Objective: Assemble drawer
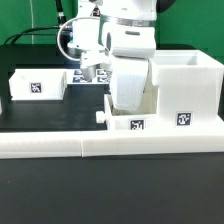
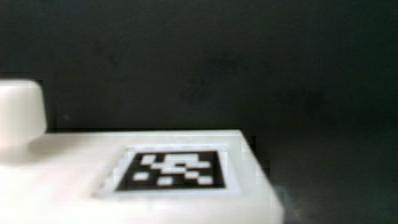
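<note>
The tall white casing (image 1: 188,90) stands at the exterior view's right, its tag facing the camera. One open-top tray (image 1: 38,86) lies apart at the left. The second tray (image 1: 133,124), with a tag on its side and a small knob (image 1: 100,117) on its end, sits against the casing's left side; how far it is inside is hidden. My gripper (image 1: 128,106) points straight down onto this tray, and the white hand hides the fingers. The wrist view shows this tray's tagged face (image 2: 173,170) and knob (image 2: 18,115), but no fingers.
Long low white border bars (image 1: 60,146) run across the table, with bare black tabletop in front of them. The marker board (image 1: 94,73) lies behind the arm. Cables hang from the arm at the back. Bare black tabletop (image 1: 80,105) lies between the two trays.
</note>
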Motion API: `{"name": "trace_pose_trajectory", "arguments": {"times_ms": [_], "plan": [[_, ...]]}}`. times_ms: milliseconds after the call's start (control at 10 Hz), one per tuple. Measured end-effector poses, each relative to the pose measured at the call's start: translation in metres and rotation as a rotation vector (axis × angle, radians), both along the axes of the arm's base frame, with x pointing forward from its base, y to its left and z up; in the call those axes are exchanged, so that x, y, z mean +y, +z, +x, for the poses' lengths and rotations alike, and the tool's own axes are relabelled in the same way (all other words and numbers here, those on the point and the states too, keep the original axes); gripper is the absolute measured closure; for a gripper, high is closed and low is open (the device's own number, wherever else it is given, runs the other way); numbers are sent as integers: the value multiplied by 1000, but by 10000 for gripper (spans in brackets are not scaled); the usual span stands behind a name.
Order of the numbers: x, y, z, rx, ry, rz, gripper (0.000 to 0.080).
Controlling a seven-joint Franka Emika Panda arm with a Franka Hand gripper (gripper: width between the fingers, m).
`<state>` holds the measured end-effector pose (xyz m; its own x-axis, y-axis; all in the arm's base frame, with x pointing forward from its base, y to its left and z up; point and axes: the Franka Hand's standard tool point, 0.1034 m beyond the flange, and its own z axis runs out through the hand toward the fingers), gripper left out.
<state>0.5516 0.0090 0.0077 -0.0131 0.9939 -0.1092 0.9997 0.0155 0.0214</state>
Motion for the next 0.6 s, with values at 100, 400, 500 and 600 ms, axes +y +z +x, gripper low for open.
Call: {"name": "trace_pose_trajectory", "arguments": {"times_ms": [100, 400, 500, 600], "plan": [[-2, 0, -1, 6, 1, -2, 757], [-4, 6, -1, 17, 1, -7, 430], [-2, 16, 2, 8, 0, -9, 253], [-2, 25, 3, 13, -7, -14, 253]]}}
